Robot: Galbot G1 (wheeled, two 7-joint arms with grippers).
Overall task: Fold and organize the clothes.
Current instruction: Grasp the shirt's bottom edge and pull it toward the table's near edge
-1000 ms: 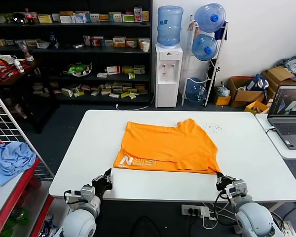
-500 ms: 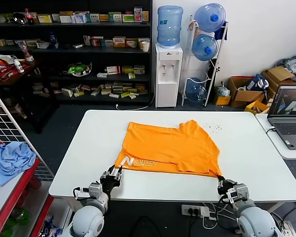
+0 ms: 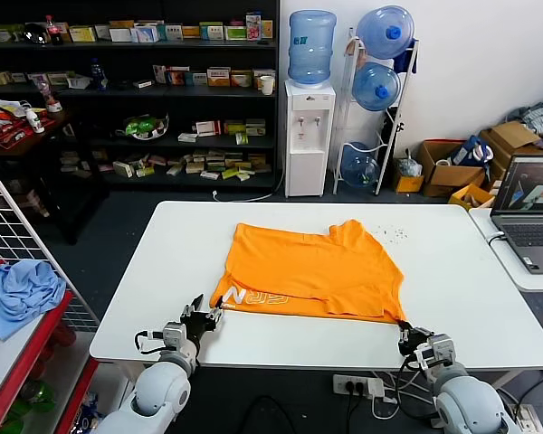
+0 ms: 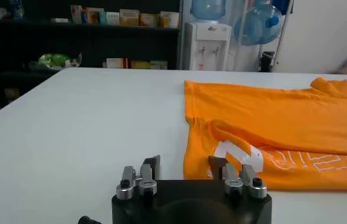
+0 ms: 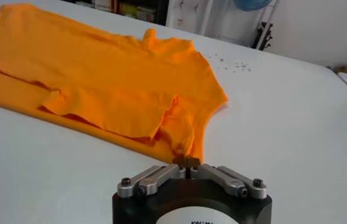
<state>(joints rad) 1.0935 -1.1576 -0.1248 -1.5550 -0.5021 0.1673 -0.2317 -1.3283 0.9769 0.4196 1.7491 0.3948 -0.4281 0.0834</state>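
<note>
One white table (image 3: 145,289) holds one orange T-shirt (image 3: 317,269), folded, white lettering showing. Left gripper (image 3: 202,318), fingers apart and empty, sits beside its near left corner. Right gripper (image 3: 407,335), fingers clenched, touches the near right corner.

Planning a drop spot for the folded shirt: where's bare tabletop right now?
Bare table between its left edge and the orange T-shirt; a wider patch between the shirt and the right edge, toward the laptop. Thin strips front and back. Front corners are crowded: open left gripper, shut right gripper on the shirt's corner.
</note>
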